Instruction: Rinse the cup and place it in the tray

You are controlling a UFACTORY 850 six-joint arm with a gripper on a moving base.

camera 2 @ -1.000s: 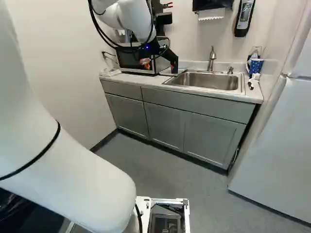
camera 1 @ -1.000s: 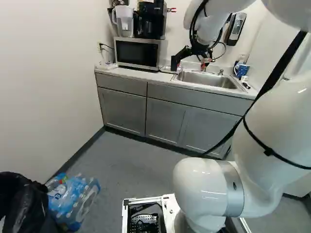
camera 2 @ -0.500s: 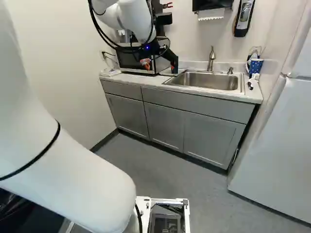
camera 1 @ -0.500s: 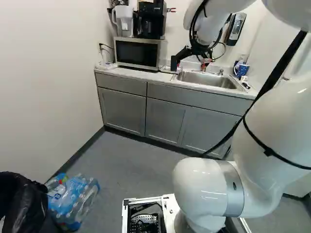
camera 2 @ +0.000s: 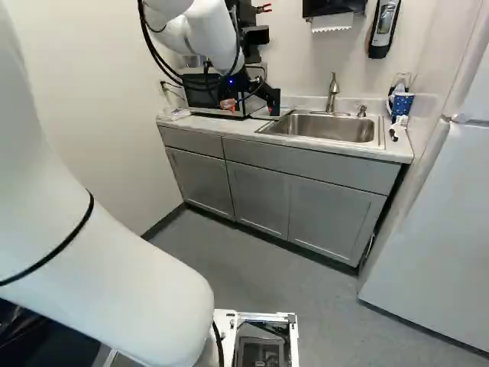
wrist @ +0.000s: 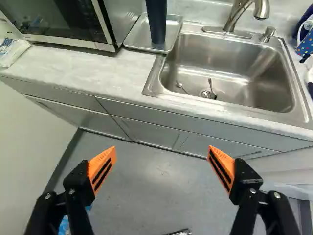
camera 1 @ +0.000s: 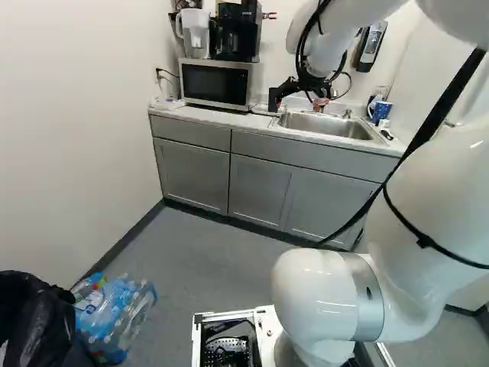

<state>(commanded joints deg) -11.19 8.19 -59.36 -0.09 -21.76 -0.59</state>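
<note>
Navy and narrow, the cup [wrist: 157, 22] stands in the metal tray [wrist: 138, 36], between the microwave [wrist: 115, 22] and the sink [wrist: 152, 88]. Tipping it is my first worry: it looks tall for its base, and if I swing forward or sideways too low, one spread finger could clip it and send it over the tray's edge. Crowding is the next. The microwave's side stands just beside the tray, so a wide approach, or any opening-up in there, could scrape that wall or shove the tray along the bench [wrist: 88, 66]. I can't tell whether the cup has been rinsed; if it hasn't, pulling away now would leave the job half done. The faucet [wrist: 238, 14] would be one more thing to bump if I carried the cup over to the sink.

As for my tool [wrist: 162, 152], its fingers are spread wide with nothing between them. The cup lies well apart, roughly straight ahead, past the bench's front edge.
</note>
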